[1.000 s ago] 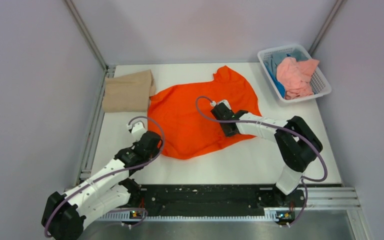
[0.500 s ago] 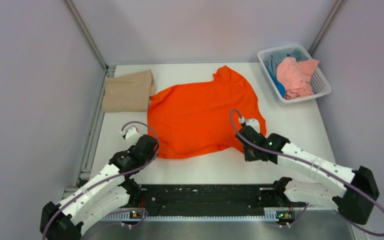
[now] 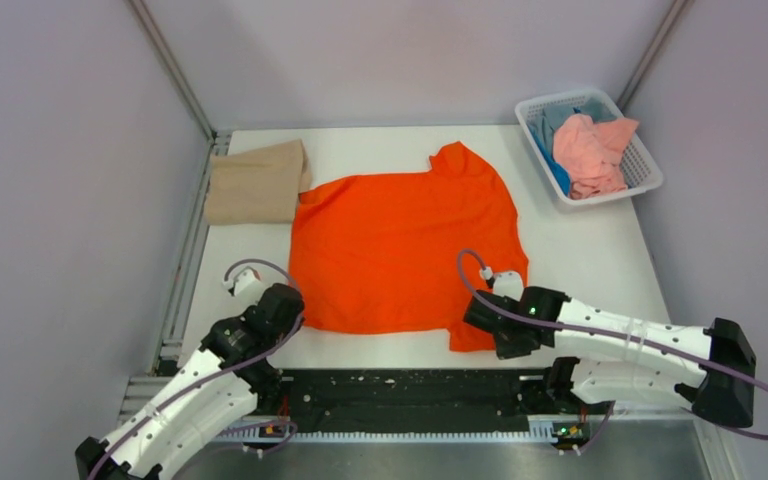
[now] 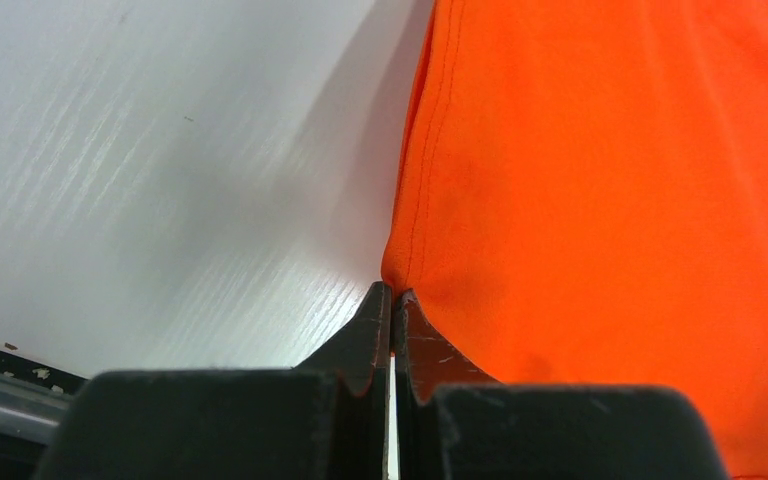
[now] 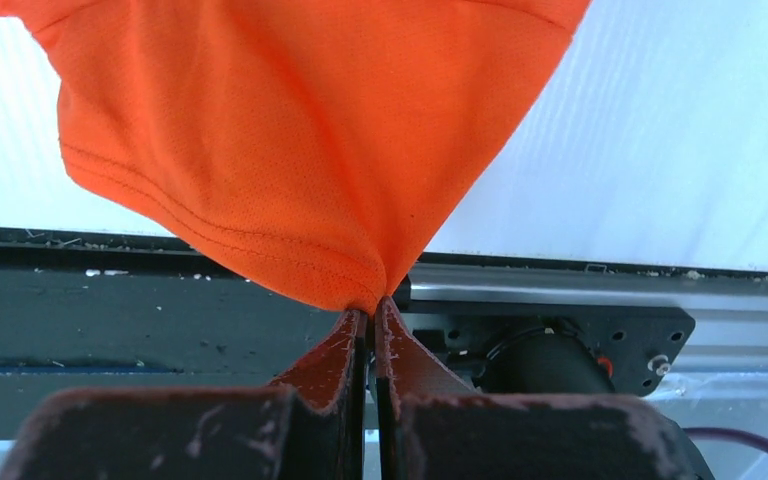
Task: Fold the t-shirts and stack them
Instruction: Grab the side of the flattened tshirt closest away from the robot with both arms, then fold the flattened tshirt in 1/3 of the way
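Note:
The bright orange t-shirt (image 3: 400, 250) lies spread on the white table, its hem toward the left. My left gripper (image 3: 285, 313) is shut on its near left hem corner (image 4: 405, 275). My right gripper (image 3: 480, 330) is shut on the end of the near sleeve, lifted a little so the cloth hangs in a fold short of the near edge. A folded tan-beige t-shirt (image 3: 257, 183) lies at the far left, touching the orange one. Salmon-pink (image 3: 590, 152) and blue (image 3: 558, 170) t-shirts lie crumpled in the basket.
The white lattice basket (image 3: 648, 165) stands at the far right corner. A black rail (image 3: 410, 390) runs along the near table edge under both arms. Grey walls and metal frame posts close in the table on three sides.
Both grippers have pulled back toward the near edge, dragging the orange t-shirt's near side with them. The shirt has stayed spread out. The right arm swung far toward the near right.

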You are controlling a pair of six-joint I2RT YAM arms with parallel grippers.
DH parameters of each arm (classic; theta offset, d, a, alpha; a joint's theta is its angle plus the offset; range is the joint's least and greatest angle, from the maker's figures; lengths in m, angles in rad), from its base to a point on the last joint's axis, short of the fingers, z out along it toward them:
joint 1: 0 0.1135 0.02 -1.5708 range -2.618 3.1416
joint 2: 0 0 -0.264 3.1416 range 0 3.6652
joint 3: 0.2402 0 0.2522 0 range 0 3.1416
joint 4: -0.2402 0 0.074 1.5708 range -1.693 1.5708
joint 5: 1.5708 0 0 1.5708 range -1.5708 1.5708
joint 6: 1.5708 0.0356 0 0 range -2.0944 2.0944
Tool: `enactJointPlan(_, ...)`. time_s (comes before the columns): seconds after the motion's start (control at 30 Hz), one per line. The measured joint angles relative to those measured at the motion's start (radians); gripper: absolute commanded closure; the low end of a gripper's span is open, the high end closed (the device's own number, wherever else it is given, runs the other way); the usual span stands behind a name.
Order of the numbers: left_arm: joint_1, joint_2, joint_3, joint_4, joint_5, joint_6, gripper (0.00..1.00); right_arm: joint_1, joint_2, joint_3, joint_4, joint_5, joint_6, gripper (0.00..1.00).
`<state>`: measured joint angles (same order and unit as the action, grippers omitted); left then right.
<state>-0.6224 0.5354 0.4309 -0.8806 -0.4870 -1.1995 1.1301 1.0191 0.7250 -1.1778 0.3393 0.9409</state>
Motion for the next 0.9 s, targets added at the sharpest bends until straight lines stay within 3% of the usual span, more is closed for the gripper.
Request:
enactJointPlan(0.37,0.0,0.103,-0.011,0.08,-0.025,0.003,1.0,-0.051,0.006,0.117,0.069,0.134,-0.051,1.0)
enactJointPlan(0.63,0.037,0.359,0.114,0.152,-0.083,0.005,1.0,-0.36,0.133,0.227,0.355,0.18,-0.293,1.0)
enactJointPlan(0.9,0.241,0.515,0.199,0.215,-0.031,0.063,1.0,-0.53,0.29,0.313,0.529,0.192,-0.442,1.0)
